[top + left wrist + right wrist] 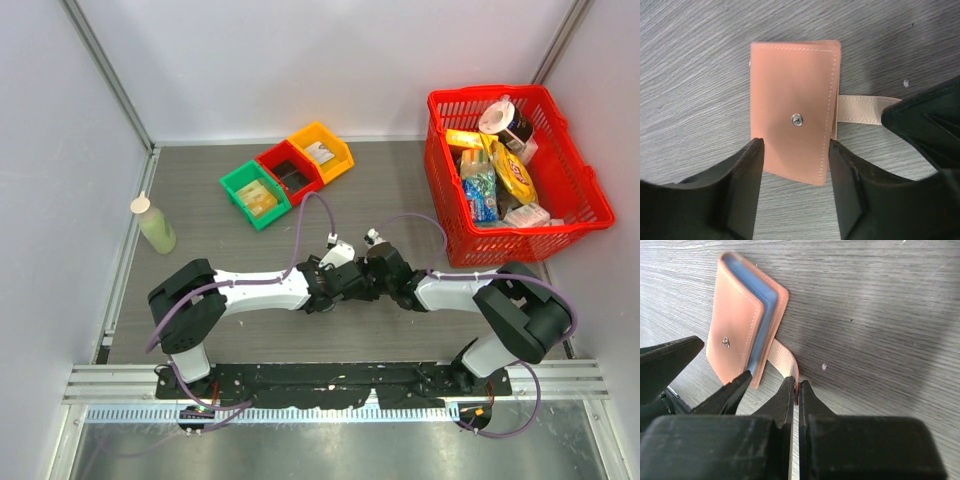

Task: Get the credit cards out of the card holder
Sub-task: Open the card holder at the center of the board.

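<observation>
Card holder (795, 107), tan-pink and folded shut, lay flat on the grey wood-grain table (690, 55), a little nearer the near edge than the far one and about midway between the sides. From the top view we could place it only by the two tools, which met tip to tip over it and hid it. The left wrist view gave us its outer face square on, with a metal stud (797, 119) in the middle and stitching along the edges. There the left gripper (795, 145) stood spread, its fingers (740, 185) astride the holder's near end. We could not tell whether the pads touched the edges. The right wrist view showed what the other could not: the pale blue lining between the two leaves. It also showed the right gripper (797, 387) pressed together, pinching the end of the snap tab (785, 357) that ran out from the holder's side. In the left wrist view that tab was a cream band vanishing behind black fingers. Only the top view took in the green bin (255, 195), red bin (290, 172) and yellow bin (322, 150) towards the far edge, the red basket (500, 245) of groceries at the far right corner, and a bottle (155, 225) by the left edge.
</observation>
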